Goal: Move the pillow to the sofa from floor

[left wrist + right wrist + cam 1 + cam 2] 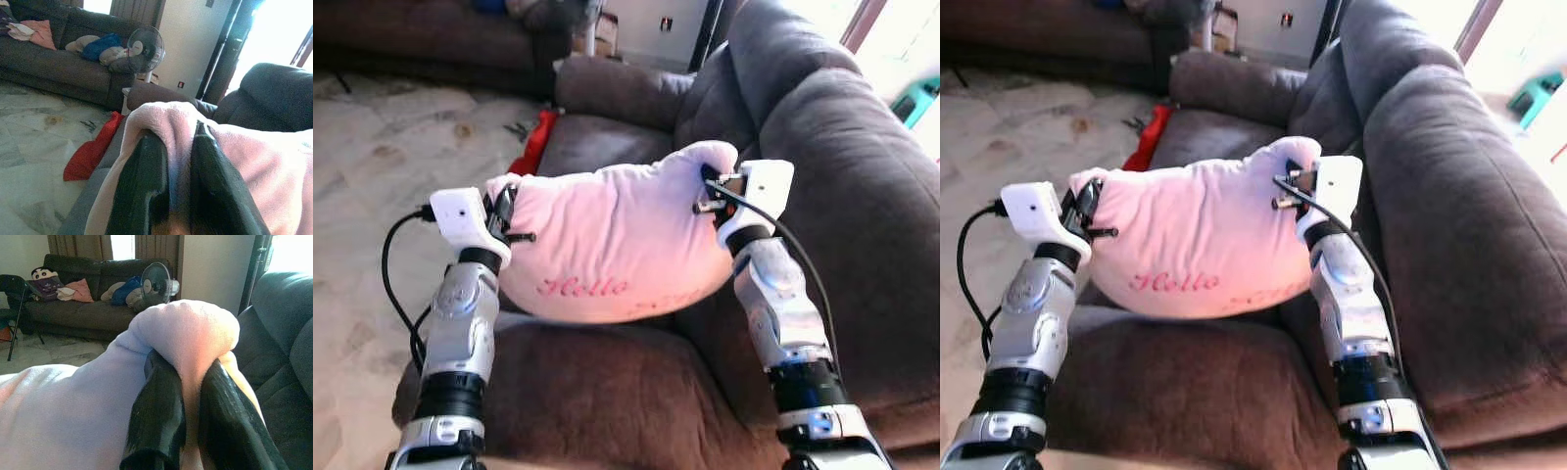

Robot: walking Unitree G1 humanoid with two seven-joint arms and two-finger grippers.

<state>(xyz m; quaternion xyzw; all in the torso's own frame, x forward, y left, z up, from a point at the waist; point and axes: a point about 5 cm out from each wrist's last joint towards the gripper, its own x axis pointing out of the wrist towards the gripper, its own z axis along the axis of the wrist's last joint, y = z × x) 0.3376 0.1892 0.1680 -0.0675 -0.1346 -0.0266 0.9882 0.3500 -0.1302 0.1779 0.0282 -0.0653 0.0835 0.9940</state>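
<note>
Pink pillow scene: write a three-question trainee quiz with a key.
1. True or false: the left gripper and the right gripper each pinch a corner of the pink pillow.
2. What word is stitched on the pillow?
3. What lies on the floor beside the brown sofa? A) red cloth B) a book

Key: 1 true; 2 Hello; 3 A

Daylight glare blows out the window (279,29); wrist views soft, floor bright.
</note>
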